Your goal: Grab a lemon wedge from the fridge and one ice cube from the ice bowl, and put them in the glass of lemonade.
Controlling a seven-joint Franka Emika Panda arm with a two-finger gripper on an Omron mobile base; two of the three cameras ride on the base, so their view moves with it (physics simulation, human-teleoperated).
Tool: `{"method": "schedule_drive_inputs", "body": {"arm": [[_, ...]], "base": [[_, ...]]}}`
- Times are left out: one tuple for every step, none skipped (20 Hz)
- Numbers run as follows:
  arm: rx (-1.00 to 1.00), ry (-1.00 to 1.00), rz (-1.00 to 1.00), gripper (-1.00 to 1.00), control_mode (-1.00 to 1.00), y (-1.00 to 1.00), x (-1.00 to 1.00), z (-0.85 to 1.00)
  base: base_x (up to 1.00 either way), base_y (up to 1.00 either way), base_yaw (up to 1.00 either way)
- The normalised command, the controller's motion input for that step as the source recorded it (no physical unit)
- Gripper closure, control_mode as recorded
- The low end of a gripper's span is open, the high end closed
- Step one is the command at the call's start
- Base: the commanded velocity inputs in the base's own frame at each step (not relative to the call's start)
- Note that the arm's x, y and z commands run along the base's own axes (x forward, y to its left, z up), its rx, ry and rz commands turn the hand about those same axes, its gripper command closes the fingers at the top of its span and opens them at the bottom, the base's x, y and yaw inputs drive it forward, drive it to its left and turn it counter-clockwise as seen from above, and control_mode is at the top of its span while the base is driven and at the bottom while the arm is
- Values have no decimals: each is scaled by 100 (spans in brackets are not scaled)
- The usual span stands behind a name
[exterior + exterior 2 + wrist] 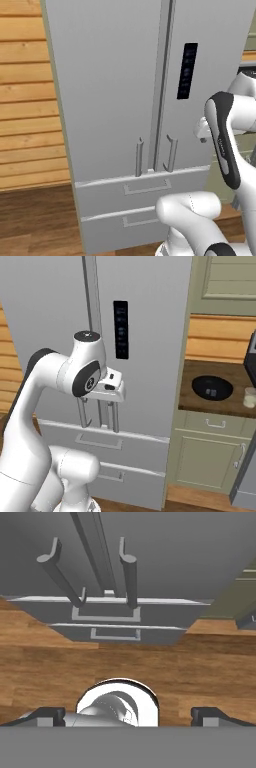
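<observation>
Your jaws [128, 714] stand fully spread and hold nothing. The fridge [150, 557], doors shut, lies ahead at 12 o'clock, its bar handles [129, 579] apart from them. The ice bowl [212, 387] and glass of lemonade [249, 397] sit on the counter [190, 398] at the fridge's 3 o'clock.

The fridge [145, 381] is closed: both upper doors and both lower drawers are shut, so the inside is barred. Two upright bar handles [129, 577] stand side by side at the centre seam, each set off from its door, with a narrow gap left behind each bar. Open air is seen between the gripper [127, 716], whose jaws stand wide apart, and the handles. To the right, a counter [195, 401] adjoins the fridge; the black ice bowl [212, 387] and the glass of lemonade [249, 396] are reachable from above.
</observation>
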Motion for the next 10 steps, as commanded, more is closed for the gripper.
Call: {"method": "schedule_drive_inputs", "body": {"arm": [[0, 0, 0, -100, 100, 0, 0, 0], [0, 0, 0, -100, 100, 0, 0, 0], [0, 0, 0, -100, 100, 0, 0, 0], [0, 0, 0, -100, 100, 0, 0, 0], [0, 0, 0, -100, 100, 0, 0, 0], [0, 0, 0, -100, 100, 0, 0, 0], [0, 0, 0, -100, 100, 0, 0, 0], [0, 0, 0, -100, 100, 0, 0, 0], [0, 0, 0, -100, 100, 0, 0, 0], [0, 0, 0, -100, 100, 0, 0, 0]], "base": [[-91, 0, 12], [-89, 0, 12], [-84, 0, 10], [-69, 0, 7], [-66, 0, 5], [-59, 0, 4], [-54, 0, 1], [-59, 0, 1], [-63, 0, 1], [-66, 0, 2]]}}
